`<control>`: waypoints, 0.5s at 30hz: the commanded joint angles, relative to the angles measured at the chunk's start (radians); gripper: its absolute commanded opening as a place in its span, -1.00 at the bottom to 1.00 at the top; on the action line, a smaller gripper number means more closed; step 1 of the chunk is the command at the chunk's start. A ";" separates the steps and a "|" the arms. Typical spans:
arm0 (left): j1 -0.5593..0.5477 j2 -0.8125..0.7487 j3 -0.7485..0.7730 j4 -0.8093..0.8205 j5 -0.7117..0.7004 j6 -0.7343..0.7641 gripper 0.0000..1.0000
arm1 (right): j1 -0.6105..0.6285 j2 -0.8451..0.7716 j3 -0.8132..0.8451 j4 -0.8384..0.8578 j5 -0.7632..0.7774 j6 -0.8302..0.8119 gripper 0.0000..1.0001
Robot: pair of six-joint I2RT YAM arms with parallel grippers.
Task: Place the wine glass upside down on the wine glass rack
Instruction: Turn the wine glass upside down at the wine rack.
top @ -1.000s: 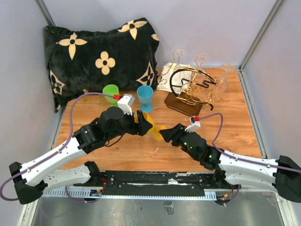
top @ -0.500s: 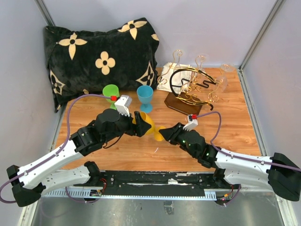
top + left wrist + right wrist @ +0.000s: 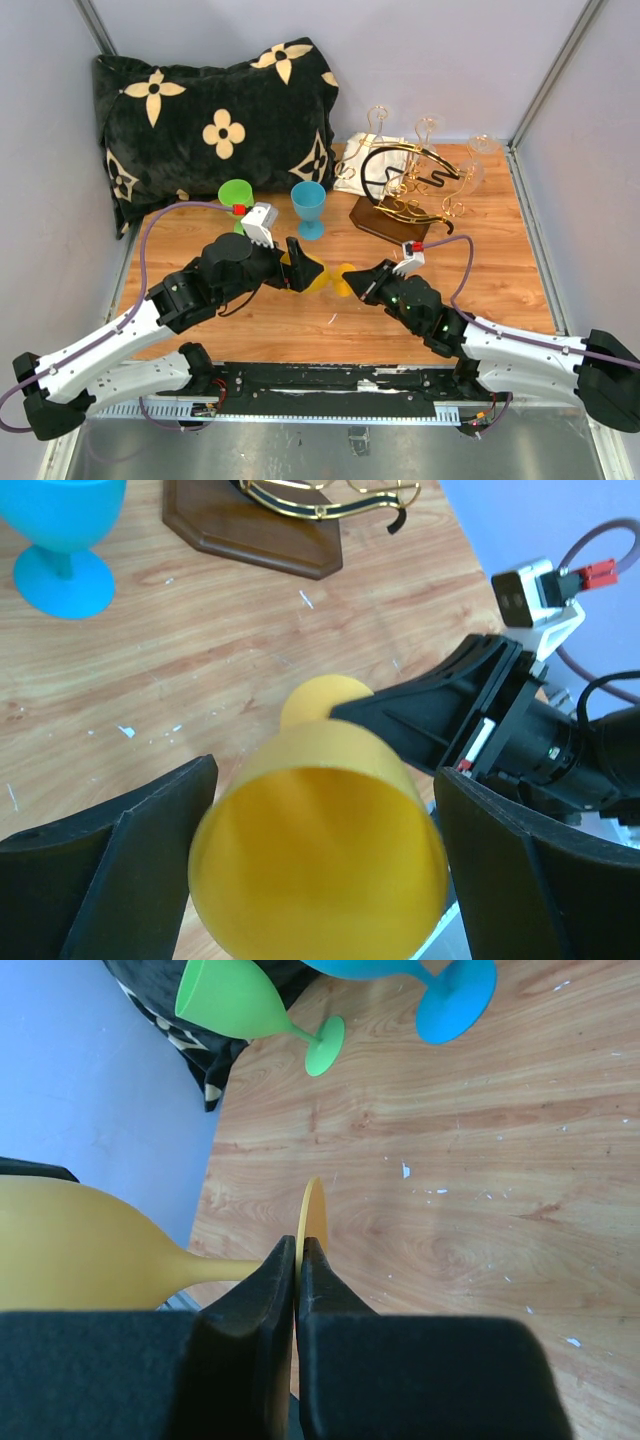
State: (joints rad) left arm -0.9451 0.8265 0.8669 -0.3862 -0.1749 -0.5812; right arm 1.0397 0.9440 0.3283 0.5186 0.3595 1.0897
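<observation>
My right gripper [image 3: 297,1252] is pinching shut on the thin foot of the yellow wine glass [image 3: 95,1250], with the disc standing edge-on between the jaws. From that grip the stem is running out toward my left. The wine glass is lying roughly level above the worktop [image 3: 500,275], with its open mouth facing my left wrist. My left gripper [image 3: 325,772] is standing wide open on either side of the bowl, with a gap showing at the fingertips.

The wine glass rack [image 3: 410,185] is sitting beyond the wine glass and off to the right. It is well apart from the glass and nearer my right arm. I am judging that everything is hanging on that level axis. It needs tipping until the foot is uppermost and the bowl is hanging below before the foot can reach the gold hooks.
</observation>
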 commanded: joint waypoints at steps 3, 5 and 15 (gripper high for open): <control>-0.004 -0.014 0.005 0.059 -0.015 0.017 0.94 | -0.006 -0.048 0.010 -0.066 0.043 -0.102 -0.99; -0.004 -0.013 0.010 0.045 -0.016 0.020 0.99 | -0.005 -0.068 0.000 -0.080 0.048 -0.104 -0.99; -0.004 -0.003 0.093 -0.062 -0.071 0.056 0.99 | -0.006 -0.204 -0.060 -0.197 0.147 -0.269 -0.99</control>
State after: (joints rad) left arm -0.9451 0.8204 0.8841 -0.4084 -0.2100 -0.5575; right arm 1.0397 0.7952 0.2947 0.3824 0.4210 0.9367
